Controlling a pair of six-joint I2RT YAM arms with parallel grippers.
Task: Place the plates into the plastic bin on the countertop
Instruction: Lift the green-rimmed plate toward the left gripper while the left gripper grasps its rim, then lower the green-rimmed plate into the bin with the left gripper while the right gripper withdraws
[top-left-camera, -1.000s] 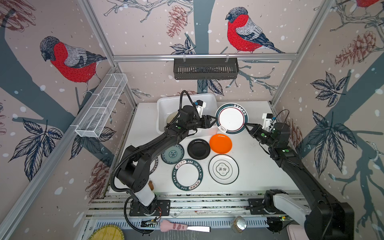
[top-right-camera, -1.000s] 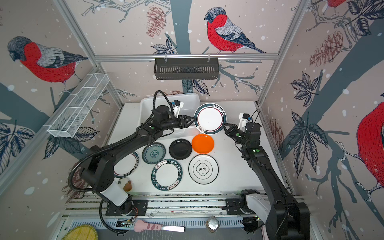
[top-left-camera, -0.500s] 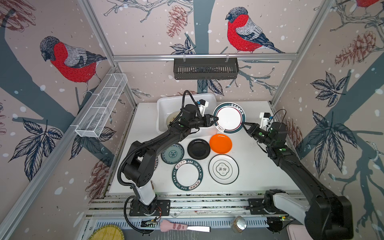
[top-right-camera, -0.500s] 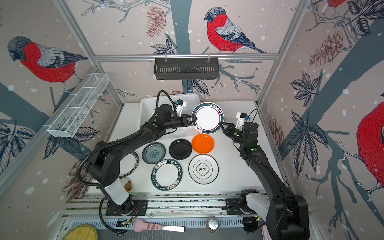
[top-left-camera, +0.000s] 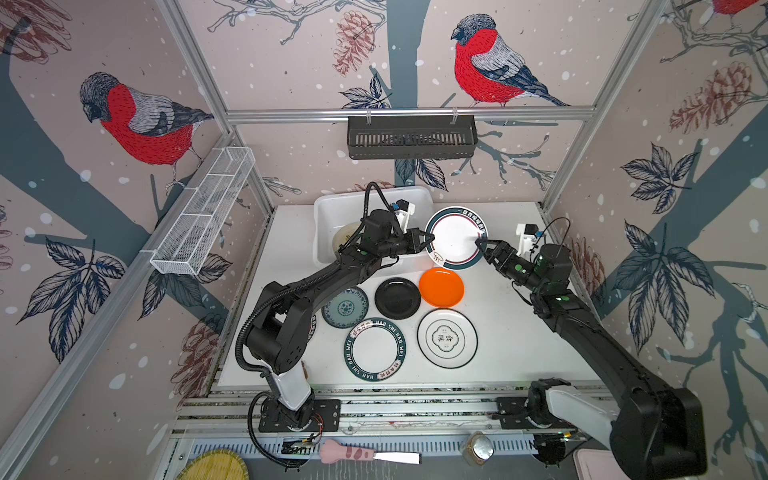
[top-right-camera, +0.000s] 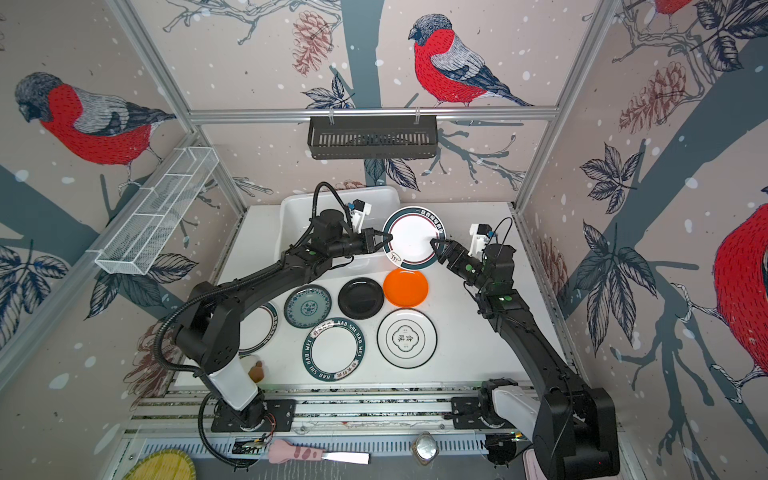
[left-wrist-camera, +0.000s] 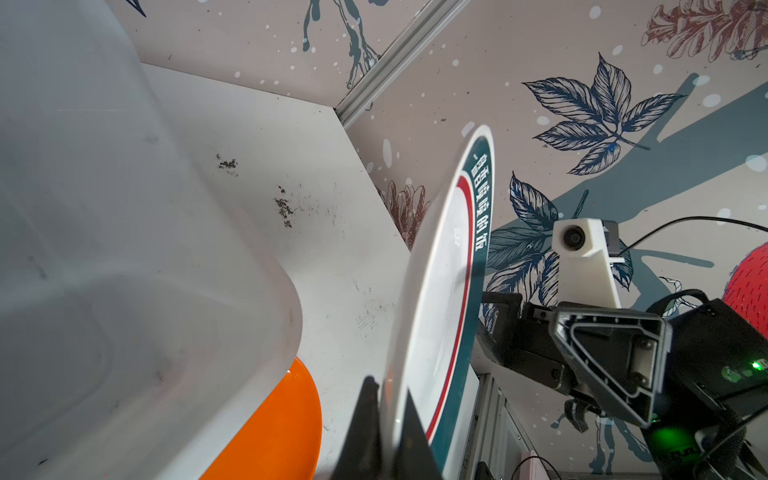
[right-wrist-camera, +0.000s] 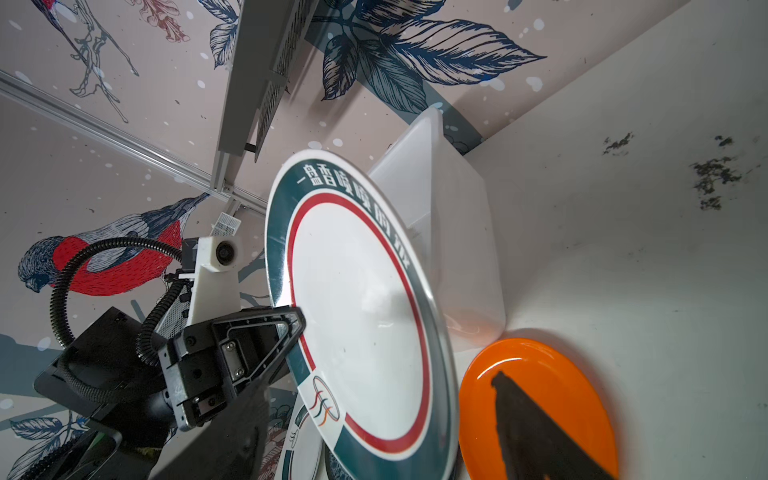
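A white plate with a dark teal lettered rim (top-left-camera: 455, 237) (top-right-camera: 413, 237) (right-wrist-camera: 357, 316) hangs tilted in the air just right of the plastic bin (top-left-camera: 332, 208) (left-wrist-camera: 124, 249). My left gripper (top-left-camera: 430, 241) (left-wrist-camera: 388, 395) is shut on its left rim. My right gripper (top-left-camera: 480, 246) (right-wrist-camera: 382, 386) is open, one finger on each side of the plate's right rim. On the countertop (top-left-camera: 511, 332) lie an orange plate (top-left-camera: 441, 287), a black plate (top-left-camera: 397, 298), a teal patterned plate (top-left-camera: 345, 307) and two white plates (top-left-camera: 374, 349) (top-left-camera: 446, 338). A cream plate (top-left-camera: 343, 239) lies in the bin.
Another lettered plate (top-right-camera: 257, 328) lies partly under my left arm. A black slotted basket (top-left-camera: 411, 137) hangs on the back rail and a wire rack (top-left-camera: 203, 212) on the left wall. A yellow mat (top-left-camera: 212, 467) and a pink-handled knife (top-left-camera: 365, 455) lie in front of the rails.
My left gripper has shut on the plate's left rim. My right gripper has opened off the right rim. The plate has shifted a little left, toward the bin.
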